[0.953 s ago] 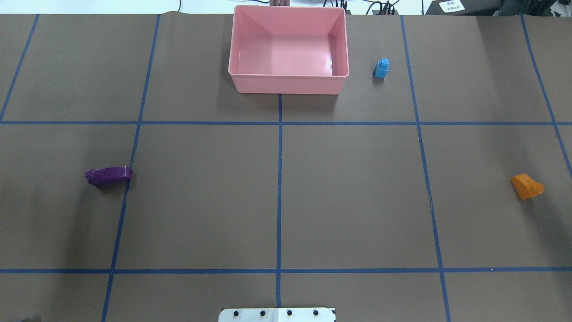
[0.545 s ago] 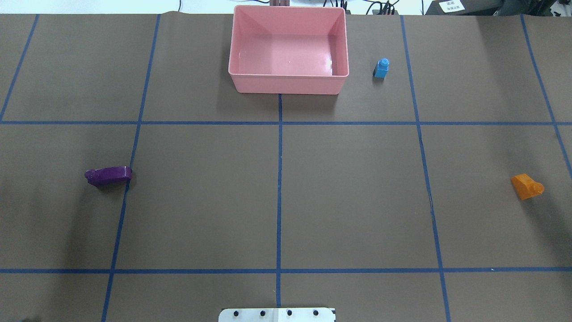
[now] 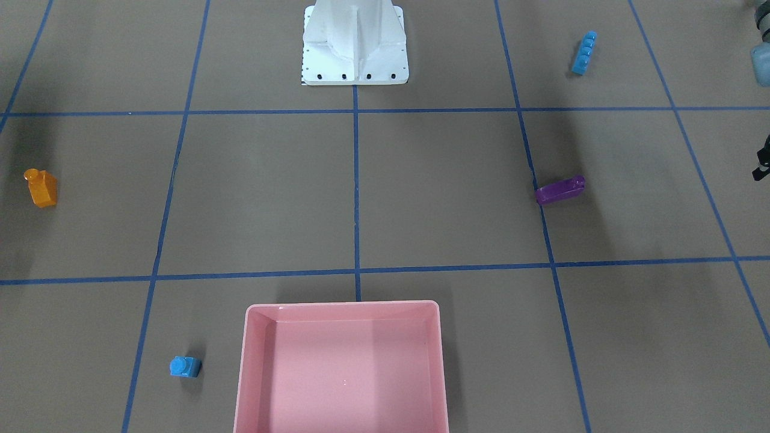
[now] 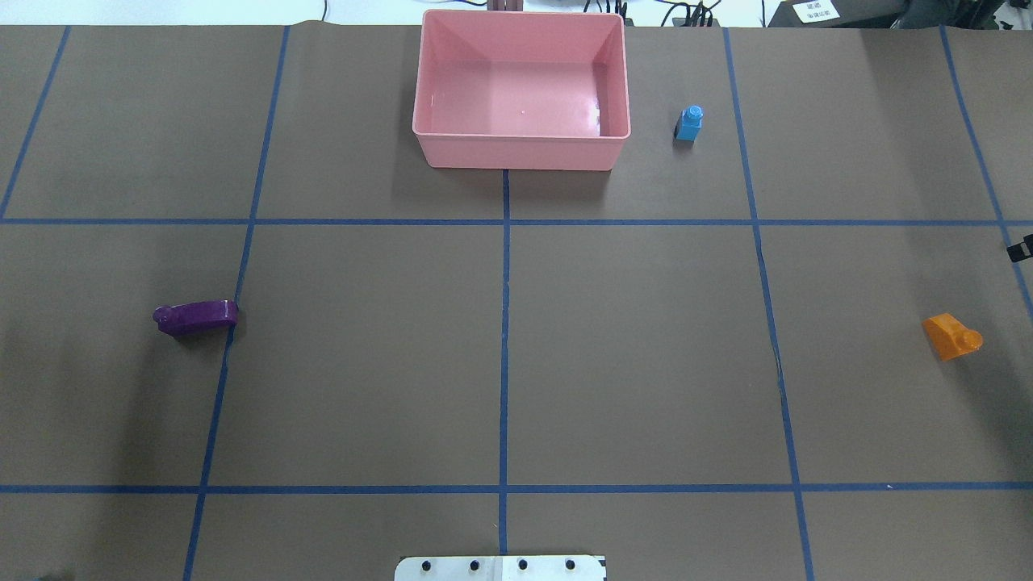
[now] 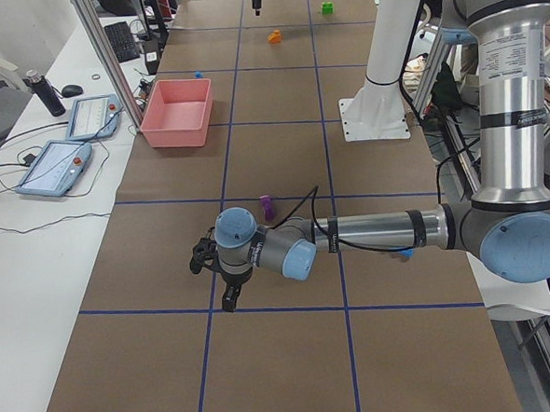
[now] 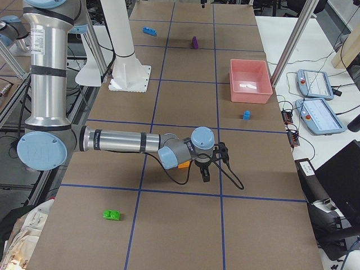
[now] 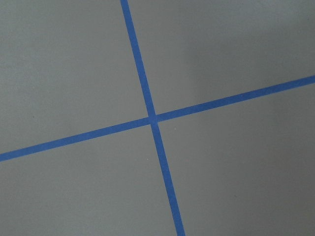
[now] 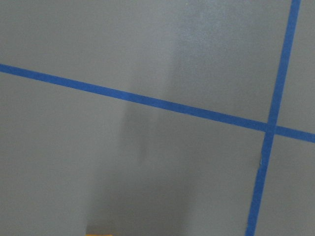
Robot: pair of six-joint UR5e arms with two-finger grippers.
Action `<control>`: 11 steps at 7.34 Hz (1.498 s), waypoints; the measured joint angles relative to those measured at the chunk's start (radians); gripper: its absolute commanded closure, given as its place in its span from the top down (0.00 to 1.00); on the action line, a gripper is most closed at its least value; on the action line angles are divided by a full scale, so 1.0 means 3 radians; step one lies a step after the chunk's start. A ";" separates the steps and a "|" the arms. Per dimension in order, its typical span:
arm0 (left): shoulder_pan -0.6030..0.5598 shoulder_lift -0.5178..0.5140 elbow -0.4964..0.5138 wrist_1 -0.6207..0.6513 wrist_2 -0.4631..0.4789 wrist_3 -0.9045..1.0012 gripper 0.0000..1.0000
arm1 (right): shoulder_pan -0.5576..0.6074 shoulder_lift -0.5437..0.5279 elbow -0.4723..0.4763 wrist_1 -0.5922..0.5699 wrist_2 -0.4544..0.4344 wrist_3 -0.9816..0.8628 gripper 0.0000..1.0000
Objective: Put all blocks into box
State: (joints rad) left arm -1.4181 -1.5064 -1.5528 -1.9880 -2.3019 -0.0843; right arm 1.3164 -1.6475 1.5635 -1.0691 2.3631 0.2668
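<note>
The pink box [image 4: 520, 153] stands empty at the far middle of the table. The small blue cube [image 4: 689, 123] is just right of it. The purple sloped piece [image 4: 196, 316] lies at the left and the orange wedge [image 4: 952, 336] at the right. The long blue bar [image 3: 584, 53] lies near the robot's left side. The green brick [image 6: 113, 214] lies in the table's right end zone. My left gripper [image 5: 219, 282] hangs outward of the purple piece. My right gripper [image 6: 214, 163] hangs close to the orange wedge [image 6: 183, 165]. I cannot tell whether either is open or shut.
The white robot base [image 3: 355, 54] stands at the near middle. Blue tape lines [image 7: 152, 118] divide the brown table cover into squares. Tablets and cables [image 5: 66, 144] lie beyond the far edge behind the box.
A black part of my right gripper has come into the overhead view at its right edge, above the orange wedge. The blocks and the box have not moved.
</note>
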 measured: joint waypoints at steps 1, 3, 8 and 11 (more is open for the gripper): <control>0.0001 0.0017 -0.0001 -0.0060 0.0000 -0.0002 1.00 | -0.0079 -0.0009 0.0038 0.0052 0.0001 0.0154 1.00; 0.0002 0.0038 0.0001 -0.0146 -0.0001 -0.0009 1.00 | -0.0256 -0.0045 0.0205 0.0078 -0.0008 0.0580 1.00; -0.0001 0.0057 -0.0023 -0.0180 0.0003 -0.0007 1.00 | -0.0815 -0.0230 0.0255 0.0082 -0.0263 0.0758 1.00; -0.0002 0.0063 -0.0026 -0.0206 0.0003 -0.0009 1.00 | -0.0964 -0.0239 0.0215 0.0082 -0.0268 0.0766 0.46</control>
State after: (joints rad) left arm -1.4189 -1.4875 -1.5606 -2.0498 -2.3010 -0.0870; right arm 1.0273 -1.7191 1.6279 -1.0446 2.2826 0.4964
